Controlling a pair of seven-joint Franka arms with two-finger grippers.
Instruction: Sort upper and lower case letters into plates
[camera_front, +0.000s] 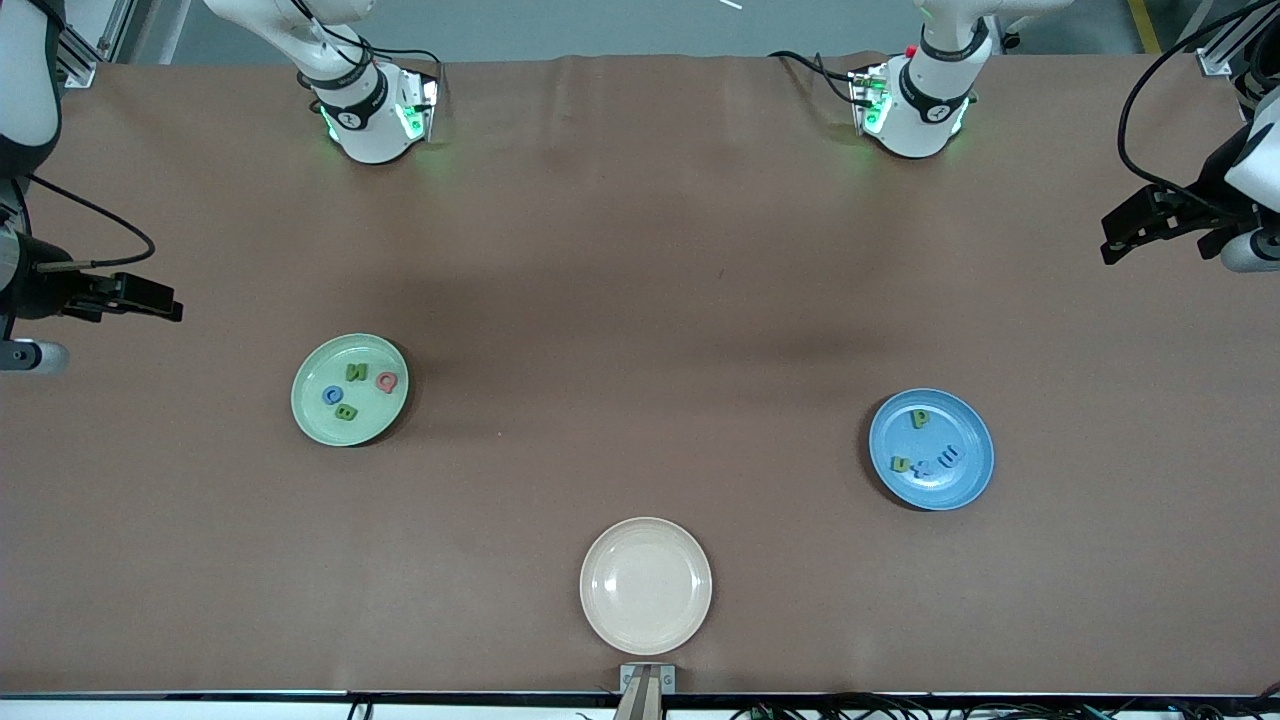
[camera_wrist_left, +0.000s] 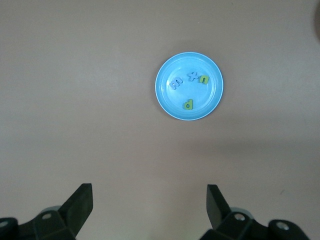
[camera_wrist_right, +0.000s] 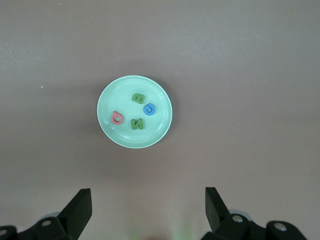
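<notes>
Both grippers empty, fingers spread wide: left gripper (camera_wrist_left: 149, 202) high above the blue plate (camera_wrist_left: 165, 100) holding four lowercase letters (camera_wrist_left: 189, 86), right gripper (camera_wrist_right: 148, 205) above the green plate (camera_wrist_right: 107, 125) with four capitals (camera_wrist_right: 136, 111). Sorting looks done; main risk is a descending finger clipping a plate rim and spilling letters, since both plates sit between the fingertips' lines.

Blue plate (camera_wrist_left: 165, 102) holds four letters; left end effector (camera_wrist_left: 149, 207) spread wide above table

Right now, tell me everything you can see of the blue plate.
The blue plate is round, shallow and plain, looks like smooth matte plastic, and lies flat on the brown table toward the left arm's end. Four small letters lie in it: a green p alone, then a green u, a blue x and a blue m in a loose row nearer the front camera. Nothing else touches it; the left tool is high over it.
</notes>
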